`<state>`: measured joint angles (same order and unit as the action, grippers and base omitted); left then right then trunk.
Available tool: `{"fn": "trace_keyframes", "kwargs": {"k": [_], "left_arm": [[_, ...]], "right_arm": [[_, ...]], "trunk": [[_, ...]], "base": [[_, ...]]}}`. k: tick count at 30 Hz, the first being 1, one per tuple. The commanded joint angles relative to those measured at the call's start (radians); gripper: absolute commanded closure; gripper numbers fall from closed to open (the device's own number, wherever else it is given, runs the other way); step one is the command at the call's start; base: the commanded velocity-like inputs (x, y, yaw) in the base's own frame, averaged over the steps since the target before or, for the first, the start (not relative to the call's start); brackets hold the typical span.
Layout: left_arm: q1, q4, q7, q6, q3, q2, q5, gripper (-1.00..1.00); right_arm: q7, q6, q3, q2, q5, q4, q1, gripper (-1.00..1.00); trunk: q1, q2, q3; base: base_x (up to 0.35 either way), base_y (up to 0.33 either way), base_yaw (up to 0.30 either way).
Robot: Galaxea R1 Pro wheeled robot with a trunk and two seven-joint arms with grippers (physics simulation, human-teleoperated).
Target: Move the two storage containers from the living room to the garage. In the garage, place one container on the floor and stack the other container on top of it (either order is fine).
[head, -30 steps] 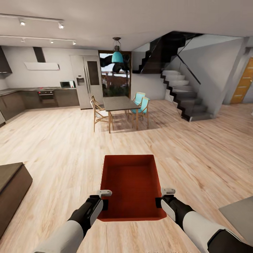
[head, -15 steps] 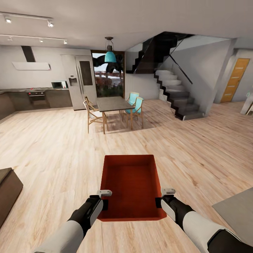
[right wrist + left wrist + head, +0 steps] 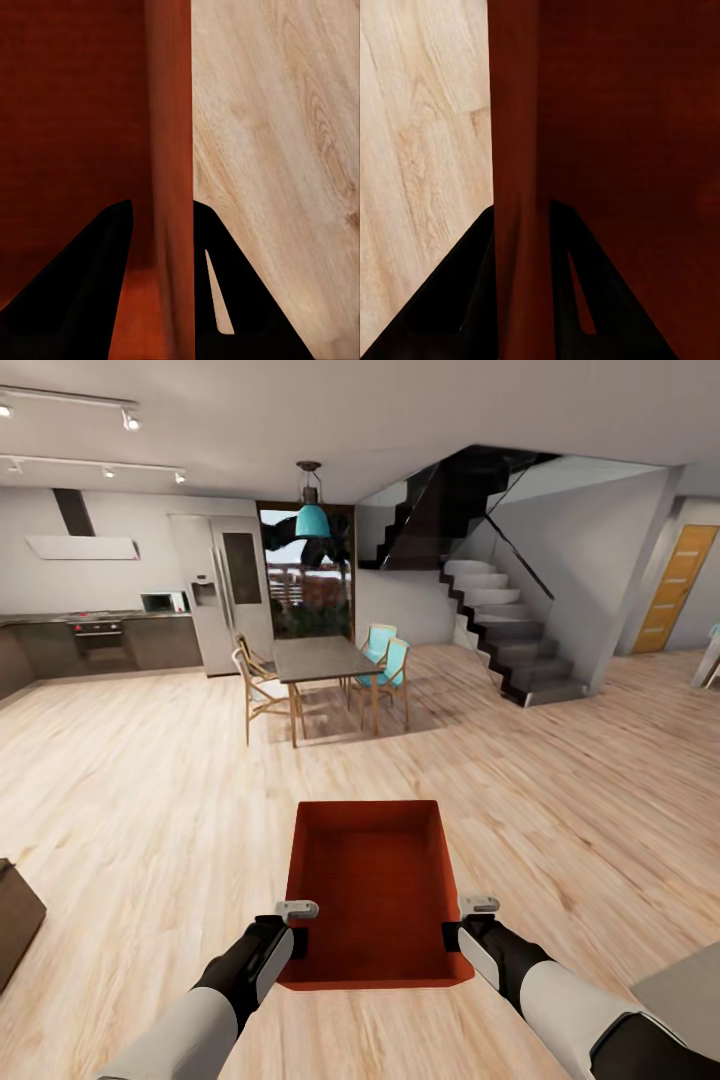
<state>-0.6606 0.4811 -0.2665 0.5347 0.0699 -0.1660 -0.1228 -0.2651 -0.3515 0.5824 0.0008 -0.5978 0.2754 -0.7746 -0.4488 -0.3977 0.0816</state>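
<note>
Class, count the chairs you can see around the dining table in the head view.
4: two wooden chairs on the table's left side, two turquoise chairs on its right. Others may be hidden behind the table.

The right gripper (image 3: 161, 300) jaws straddle the red-orange container (image 3: 75, 112) wall above light wood planks (image 3: 277, 150).

Head cam: high, facing forward-down across room. Wrist cams: very close, each along one side wall of red-orange open-top plastic bin (image 3: 370, 890); all share bin plus light wood plank floor (image 3: 150, 790).
</note>
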Motion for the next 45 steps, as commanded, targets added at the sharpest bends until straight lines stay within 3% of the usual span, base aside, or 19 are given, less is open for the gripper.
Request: {"fn": "trace_keyframes", "kwargs": {"k": [1,37,45], "left_arm": [[-0.001,-0.038,-0.014,0.01,0.013,0.003,0.003,1.0],[-0.001,-0.042,-0.013,0.01,0.013,0.005,0.003,1.0],[-0.001,-0.042,-0.01,0.01,0.013,0.004,0.002,1.0]], "right_arm": [[-0.006,0.0,0.027,-0.001,-0.015,0.007,-0.002,1.0],[-0.006,0.002,0.027,0.001,-0.016,0.007,-0.002,1.0],[-0.006,0.002,0.027,0.0,-0.015,0.007,-0.002,1.0]], "trunk": [[-0.001,-0.002,0.002],[-0.001,-0.002,0.002],[-0.001,-0.002,0.002]], "base": [[0.317,0.0,0.0],[0.321,0.0,0.0],[0.322,0.0,-0.204]]}}
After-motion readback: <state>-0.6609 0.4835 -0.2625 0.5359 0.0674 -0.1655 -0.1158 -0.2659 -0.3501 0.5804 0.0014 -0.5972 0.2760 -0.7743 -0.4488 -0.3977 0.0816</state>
